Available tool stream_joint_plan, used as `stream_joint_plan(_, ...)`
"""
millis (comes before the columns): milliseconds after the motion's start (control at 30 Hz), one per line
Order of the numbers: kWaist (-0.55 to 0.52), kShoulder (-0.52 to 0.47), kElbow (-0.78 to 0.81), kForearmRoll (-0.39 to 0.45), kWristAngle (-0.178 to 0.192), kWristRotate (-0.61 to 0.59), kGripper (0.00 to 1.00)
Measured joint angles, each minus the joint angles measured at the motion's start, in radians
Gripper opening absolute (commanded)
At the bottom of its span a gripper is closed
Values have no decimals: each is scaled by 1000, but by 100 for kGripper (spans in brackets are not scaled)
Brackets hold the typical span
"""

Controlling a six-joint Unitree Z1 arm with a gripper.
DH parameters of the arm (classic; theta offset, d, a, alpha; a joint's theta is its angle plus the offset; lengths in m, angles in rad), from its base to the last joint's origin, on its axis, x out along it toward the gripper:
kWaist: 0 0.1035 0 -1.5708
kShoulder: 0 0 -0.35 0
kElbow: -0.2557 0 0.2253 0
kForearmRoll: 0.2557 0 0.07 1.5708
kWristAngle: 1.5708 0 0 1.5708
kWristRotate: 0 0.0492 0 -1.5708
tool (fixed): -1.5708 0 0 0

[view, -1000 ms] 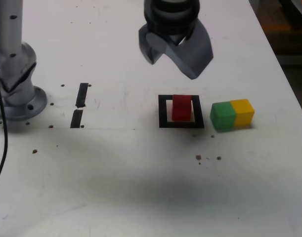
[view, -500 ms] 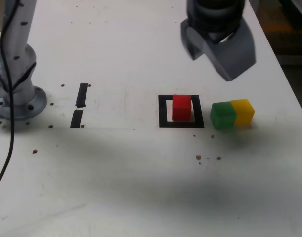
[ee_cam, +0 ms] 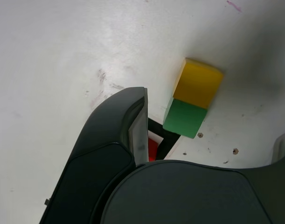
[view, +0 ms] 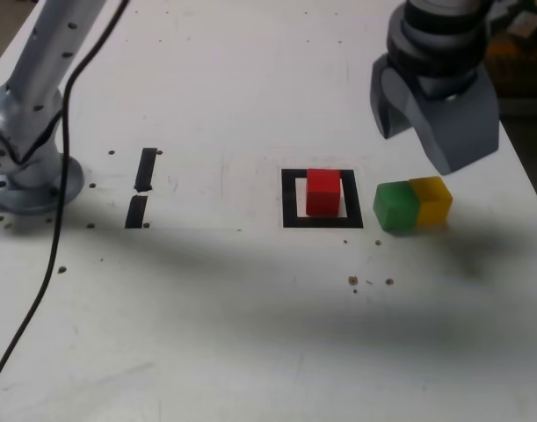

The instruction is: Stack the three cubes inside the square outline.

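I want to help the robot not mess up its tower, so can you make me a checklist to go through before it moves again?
1. Red cube inside the square outline: ok.
2. Gripper open: ok, its jaws stand wide apart.
3. Gripper empty, ready to pick up: ok, nothing is between its jaws.
4. Green cube and yellow cube apart, so just one gets picked: not ok, they sit side by side with no gap showing.
5. Top of the red cube free for the next cube: ok.
6. Gripper lined up with one cube: cannot tell.
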Motion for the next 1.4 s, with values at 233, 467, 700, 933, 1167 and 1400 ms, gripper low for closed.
stream_joint_plan(233,-3,45,-41,4,-15,22,99)
stream_joint_plan(467,-12,77,-45,-10,-23,22,99)
stream_joint_plan(700,-14,101,-46,-30,-40,22,99)
stream_joint_plan(933,-17,113,-43,-61,-41,14,99)
stream_joint_plan(1167,-17,125,-36,-74,-9,5,99)
stream_joint_plan(1400,-17,126,-32,-80,37,-6,99)
